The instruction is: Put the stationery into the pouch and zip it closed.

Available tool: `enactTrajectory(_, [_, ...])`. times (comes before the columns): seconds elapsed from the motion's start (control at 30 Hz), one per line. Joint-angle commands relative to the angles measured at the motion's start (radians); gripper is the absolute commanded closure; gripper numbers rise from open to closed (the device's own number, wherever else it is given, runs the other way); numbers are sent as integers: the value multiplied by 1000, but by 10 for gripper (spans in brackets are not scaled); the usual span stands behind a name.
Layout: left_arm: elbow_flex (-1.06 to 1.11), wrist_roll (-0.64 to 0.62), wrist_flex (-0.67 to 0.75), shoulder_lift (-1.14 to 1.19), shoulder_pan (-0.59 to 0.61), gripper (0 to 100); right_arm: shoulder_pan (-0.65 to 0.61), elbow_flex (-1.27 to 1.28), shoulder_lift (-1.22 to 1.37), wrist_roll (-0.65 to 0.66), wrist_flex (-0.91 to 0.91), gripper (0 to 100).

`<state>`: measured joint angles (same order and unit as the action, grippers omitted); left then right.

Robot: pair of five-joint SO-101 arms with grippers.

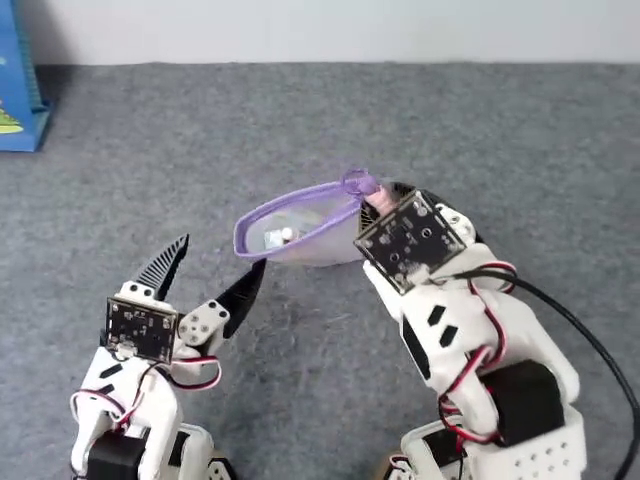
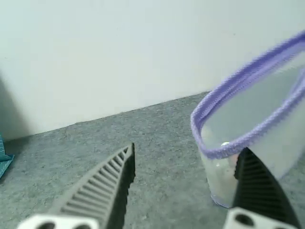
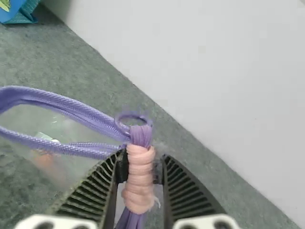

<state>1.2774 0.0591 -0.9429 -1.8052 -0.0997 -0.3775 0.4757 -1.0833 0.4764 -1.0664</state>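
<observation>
No words, numbers or signs can be read anywhere. Some green and yellow print is seen on the flat blue box [image 1: 14, 95] at the far edge of the grey table [image 1: 330, 120], but it is cut off, and too little of it is shown to be read. Tiny pale dots are seen on the two black square boards [image 1: 141, 330], and they are too small to be made out.
</observation>
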Motion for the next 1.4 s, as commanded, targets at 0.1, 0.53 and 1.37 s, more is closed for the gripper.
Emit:
enactTrajectory(0.1, [-10, -14, 34, -14, 5, 677, -117, -58, -59, 94, -36, 991])
enactTrajectory(0.53, [-8, -15, 29, -14, 3, 677, -96, -58, -107, 523, -24, 991])
enactTrajectory(1.37, [27, -9, 97, -14, -46, 677, 5, 218, -257, 715, 64, 991])
